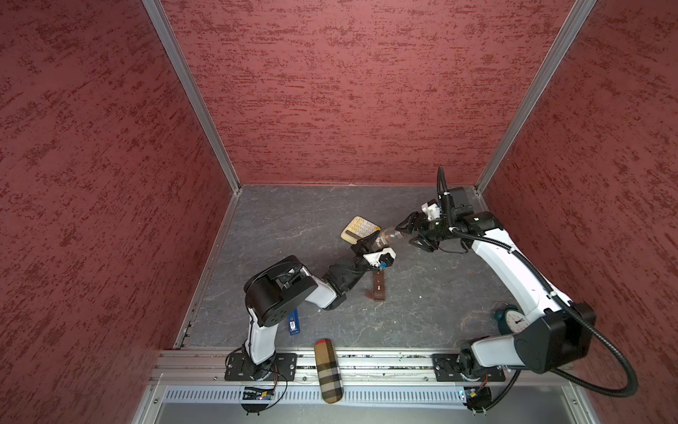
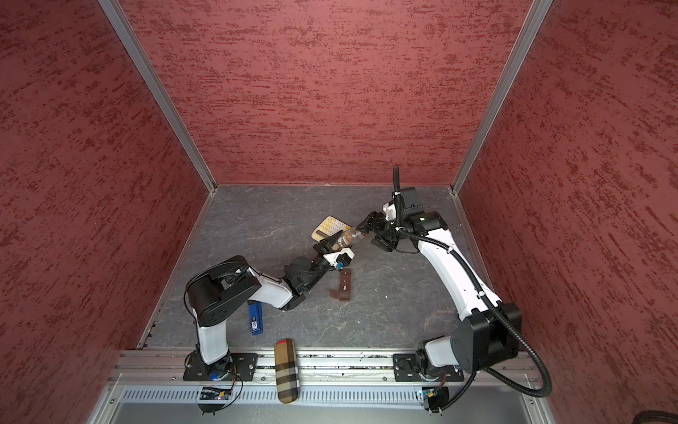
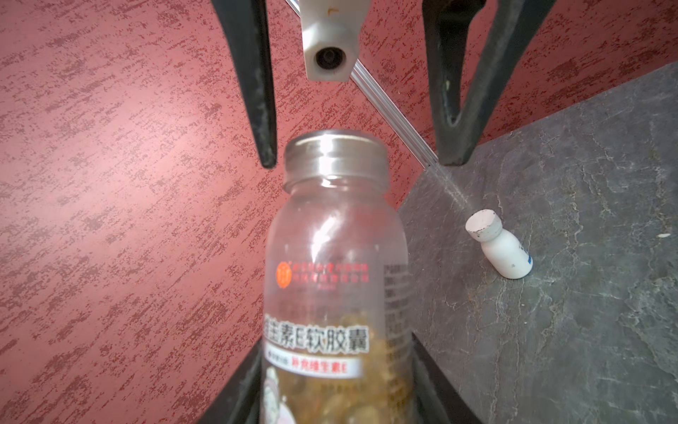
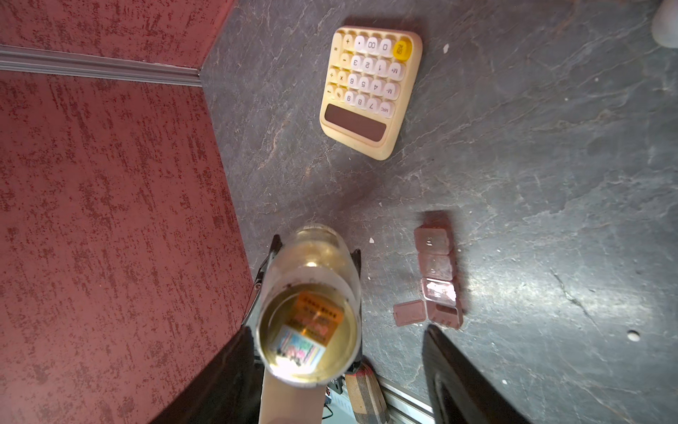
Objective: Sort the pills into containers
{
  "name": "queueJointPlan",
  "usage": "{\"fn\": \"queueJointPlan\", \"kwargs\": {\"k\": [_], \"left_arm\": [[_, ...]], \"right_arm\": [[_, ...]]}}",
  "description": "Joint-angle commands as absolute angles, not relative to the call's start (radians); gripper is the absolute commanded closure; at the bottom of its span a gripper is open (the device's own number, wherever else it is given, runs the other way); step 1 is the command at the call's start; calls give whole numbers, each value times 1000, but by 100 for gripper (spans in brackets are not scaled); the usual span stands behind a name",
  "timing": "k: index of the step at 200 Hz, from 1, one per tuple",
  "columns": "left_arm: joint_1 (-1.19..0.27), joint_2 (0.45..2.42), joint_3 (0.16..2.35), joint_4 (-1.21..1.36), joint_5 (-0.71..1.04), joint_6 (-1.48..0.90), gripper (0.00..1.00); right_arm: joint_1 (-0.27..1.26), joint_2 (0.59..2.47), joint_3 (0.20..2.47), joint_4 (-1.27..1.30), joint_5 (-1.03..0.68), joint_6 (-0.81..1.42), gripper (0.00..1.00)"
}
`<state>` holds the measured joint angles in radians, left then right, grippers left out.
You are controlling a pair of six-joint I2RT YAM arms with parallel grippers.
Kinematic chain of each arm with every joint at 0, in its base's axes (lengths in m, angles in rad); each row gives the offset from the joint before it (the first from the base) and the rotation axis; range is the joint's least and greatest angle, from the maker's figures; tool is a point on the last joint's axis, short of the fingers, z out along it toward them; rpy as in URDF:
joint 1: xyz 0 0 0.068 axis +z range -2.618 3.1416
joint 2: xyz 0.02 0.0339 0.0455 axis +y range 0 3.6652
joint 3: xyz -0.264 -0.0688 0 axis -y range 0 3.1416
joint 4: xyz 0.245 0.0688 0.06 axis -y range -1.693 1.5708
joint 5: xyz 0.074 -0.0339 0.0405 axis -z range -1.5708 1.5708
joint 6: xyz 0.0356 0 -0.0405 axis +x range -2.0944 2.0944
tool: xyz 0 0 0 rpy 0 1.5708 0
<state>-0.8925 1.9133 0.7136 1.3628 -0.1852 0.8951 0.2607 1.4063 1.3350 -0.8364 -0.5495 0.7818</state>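
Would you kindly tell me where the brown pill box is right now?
In both top views the brown pill box lies mid-table, just nearer the front rail than the left gripper holding the amber bottle, with the calculator farther back.

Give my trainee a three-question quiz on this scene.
1. True or false: the left gripper grips the clear bottle.
2. The right gripper has its jaws: A) open, either side of the cap; B) shut on the cap; C) out of view.
3. Fill in: the pill box has its open lid at the end ___ the arm bases.
Key: 1 true; 2 A; 3 nearest.
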Motion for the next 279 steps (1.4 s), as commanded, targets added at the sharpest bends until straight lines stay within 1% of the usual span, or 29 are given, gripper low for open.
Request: {"fn": "queueJointPlan", "kwargs": {"k": [1, 39, 57, 105, 127, 145, 182, 246, 279], "left_arm": [[-900, 1940, 727, 1413, -190, 913, 100], [-903, 1942, 721, 1413, -182, 903, 100], [-903, 1940, 718, 1413, -181, 903, 100], [-902, 1933, 708, 1413, -168, 884, 100], [-897, 1925, 703, 1413, -151, 865, 100], [-896, 1925, 705, 1413, -144, 865, 100], [-900, 1927, 706, 1412, -131, 857, 100], [-901, 1924, 703, 1411, -115, 849, 100], [-895, 1906, 695, 1375, -82, 833, 100]], "right_arm": [[253, 1392, 1340, -762, -587, 797, 30], [246, 1386, 1308, -712, -601, 805, 38], [246, 1390, 1310, -702, -611, 807, 44], [247, 1396, 1302, -704, -635, 805, 55], [247, 1397, 1307, -717, -643, 794, 55], [247, 1401, 1312, -738, -643, 777, 50], [246, 1397, 1308, -745, -641, 772, 48], [247, 1394, 1287, -747, -650, 761, 57], [247, 1381, 1276, -767, -652, 735, 63]]}}
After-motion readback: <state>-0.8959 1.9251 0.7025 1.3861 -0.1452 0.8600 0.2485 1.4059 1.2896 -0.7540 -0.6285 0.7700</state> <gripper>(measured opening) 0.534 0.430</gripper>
